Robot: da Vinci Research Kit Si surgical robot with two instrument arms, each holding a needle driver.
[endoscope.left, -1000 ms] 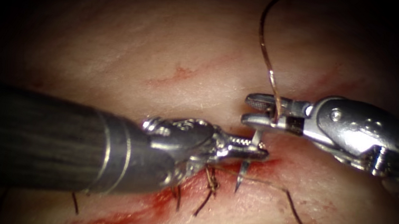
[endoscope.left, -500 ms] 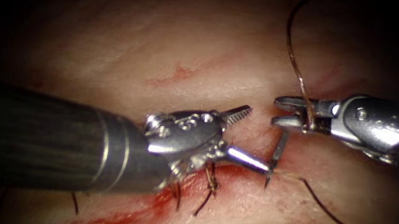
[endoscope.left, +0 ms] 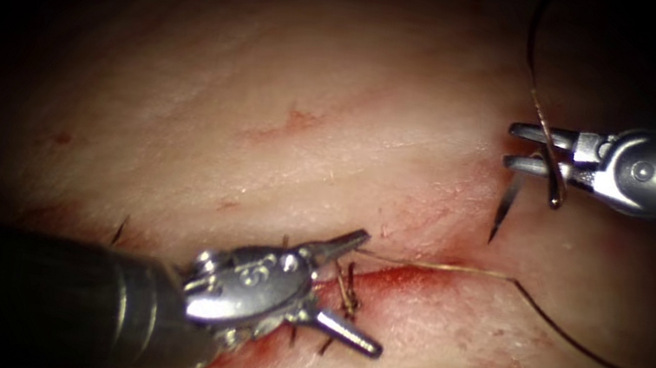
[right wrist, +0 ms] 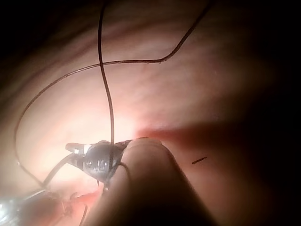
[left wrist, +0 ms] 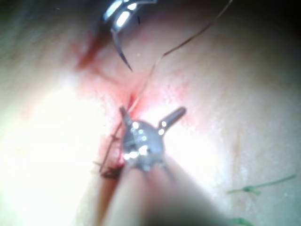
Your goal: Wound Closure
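My right tool (endoscope.left: pixel 514 145) is at the upper right, jaws shut on the curved needle (endoscope.left: pixel 506 205) near its middle. The needle is out of the tissue, over the right side of the cut, with its point hanging down. Thread (endoscope.left: pixel 455 268) runs from the cut (endoscope.left: pixel 393 275) to the right and loops away; another strand (endoscope.left: pixel 535 94) rises from the needle's tail. My left tool (endoscope.left: pixel 366 294) lies over the cut at lower centre, jaws wide open, holding nothing. The left wrist view shows these open jaws (left wrist: pixel 153 112) and the needle (left wrist: pixel 121 52). In the right wrist view are my right tool (right wrist: pixel 99 160) and looping thread (right wrist: pixel 108 94).
Knotted earlier stitches (endoscope.left: pixel 345 297) with short cut ends sit on the cut between the left tool's jaws. Red fluid (endoscope.left: pixel 419 273) stains the cut and its edges. Green thread ends (left wrist: pixel 256 189) lie on the tissue in the left wrist view.
My left tool's jaws opened, let go of the needle and drew back down and left. My right tool carried the needle up and to the right, drawing thread after it.
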